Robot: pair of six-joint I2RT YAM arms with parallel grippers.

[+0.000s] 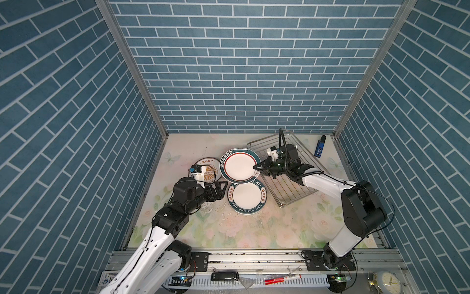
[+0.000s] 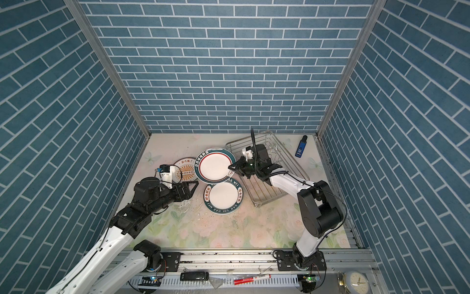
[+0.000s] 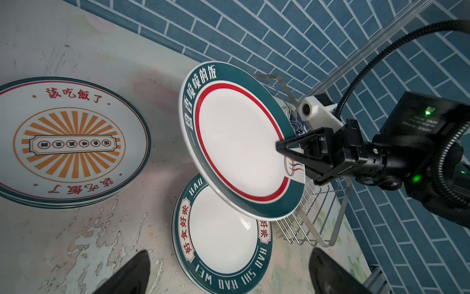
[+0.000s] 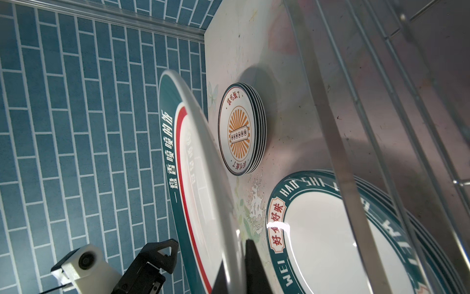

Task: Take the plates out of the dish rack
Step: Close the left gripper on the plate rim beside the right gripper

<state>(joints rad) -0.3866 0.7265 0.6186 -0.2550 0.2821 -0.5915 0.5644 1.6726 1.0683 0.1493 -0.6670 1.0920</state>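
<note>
My right gripper (image 1: 256, 168) (image 4: 236, 267) is shut on the rim of a plate (image 1: 240, 165) (image 2: 215, 165) (image 3: 239, 142) (image 4: 195, 178) with a teal band and red ring, held tilted above the table just left of the dish rack (image 1: 284, 191) (image 2: 262, 191) (image 3: 320, 229) (image 4: 338, 157). Under it lies a stack of teal-lettered plates (image 1: 246, 198) (image 3: 221, 241). Further left sits a stack of sunburst plates (image 1: 207, 168) (image 3: 71, 142) (image 4: 239, 129). My left gripper (image 1: 223, 190) (image 2: 193, 190) (image 3: 232, 275) stands open and empty, high beside the teal-lettered stack.
A small blue bottle (image 1: 319, 149) lies at the back right beyond the rack. On the front rail are a black device (image 1: 225, 276), a red marker (image 1: 282, 280) and a clock (image 1: 387, 282). Blue brick walls close three sides.
</note>
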